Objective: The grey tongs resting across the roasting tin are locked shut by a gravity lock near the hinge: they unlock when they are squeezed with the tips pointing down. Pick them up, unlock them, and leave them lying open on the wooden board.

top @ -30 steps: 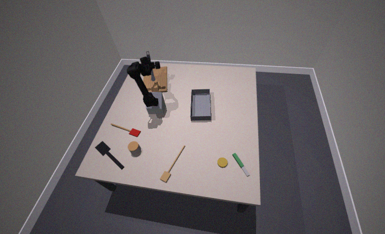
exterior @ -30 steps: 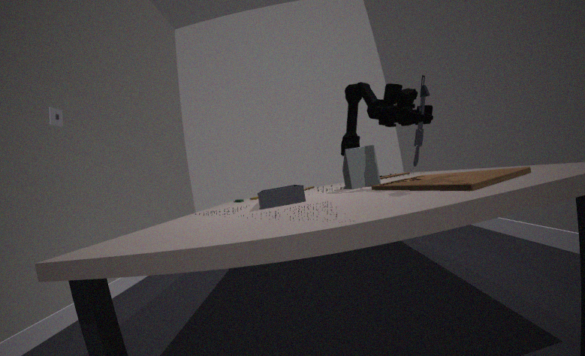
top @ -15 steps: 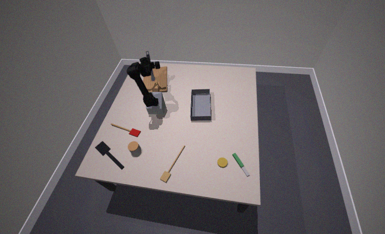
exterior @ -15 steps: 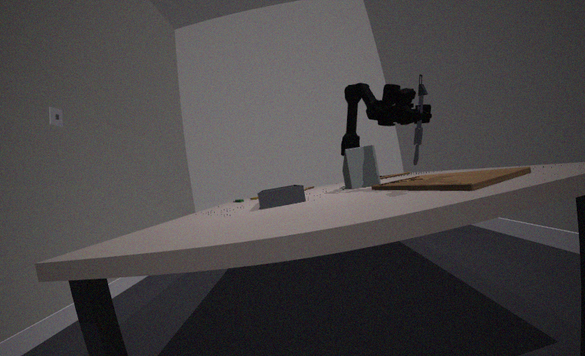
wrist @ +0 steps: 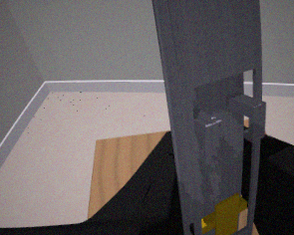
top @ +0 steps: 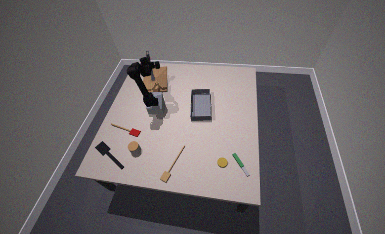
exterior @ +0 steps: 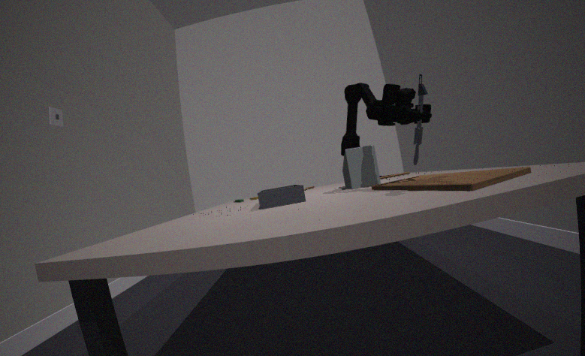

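Hanging tips-down above wooden board [exterior: 462, 179]: grey tongs [exterior: 418, 132] clamped in gripper [exterior: 420, 116]; roasting tin [top: 200, 105] well apart.

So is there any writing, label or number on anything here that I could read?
None that can be read in any view.
The small plate on the wall carries a dark mark, too small to read.
The tongs, board and tin show no lettering.

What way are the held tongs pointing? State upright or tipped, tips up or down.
Upright, tips down. In the exterior view the tongs hang vertically in the gripper, lower ends just above the wooden board, not touching it.
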`<state>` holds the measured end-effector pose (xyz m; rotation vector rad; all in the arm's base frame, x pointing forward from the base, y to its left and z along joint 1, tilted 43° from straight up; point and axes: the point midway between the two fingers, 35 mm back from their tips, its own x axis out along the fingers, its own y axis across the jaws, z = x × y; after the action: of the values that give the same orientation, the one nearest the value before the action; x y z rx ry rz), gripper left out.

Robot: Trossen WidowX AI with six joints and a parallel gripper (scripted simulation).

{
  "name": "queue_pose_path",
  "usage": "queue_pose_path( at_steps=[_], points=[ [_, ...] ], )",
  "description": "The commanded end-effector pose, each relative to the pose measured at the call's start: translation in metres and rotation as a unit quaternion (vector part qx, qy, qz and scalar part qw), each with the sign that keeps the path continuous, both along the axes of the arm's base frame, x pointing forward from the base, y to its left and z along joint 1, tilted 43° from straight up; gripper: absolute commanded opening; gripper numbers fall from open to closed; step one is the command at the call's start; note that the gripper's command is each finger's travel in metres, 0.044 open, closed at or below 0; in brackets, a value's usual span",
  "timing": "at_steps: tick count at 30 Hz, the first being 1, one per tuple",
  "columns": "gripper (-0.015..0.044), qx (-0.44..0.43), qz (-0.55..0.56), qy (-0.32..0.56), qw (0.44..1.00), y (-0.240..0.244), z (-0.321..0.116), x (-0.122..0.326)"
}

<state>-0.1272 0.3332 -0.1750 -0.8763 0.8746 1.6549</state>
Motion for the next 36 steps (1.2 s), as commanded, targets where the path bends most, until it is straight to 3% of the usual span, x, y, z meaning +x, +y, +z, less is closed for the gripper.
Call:
queue_pose_path(
  at_steps=[1, 10, 36],
  points=[
    [-0.0150, 0.007, -0.003, 0.001, 1.000, 0.003, 0.003, 0.000],
    [-0.0150, -0.003, -0.002, -0.002, 1.000, 0.004, -0.001, -0.001],
    [-0.0150, -0.150, 0.020, -0.045, 0.987, 0.016, -0.051, -0.008]
  ],
)
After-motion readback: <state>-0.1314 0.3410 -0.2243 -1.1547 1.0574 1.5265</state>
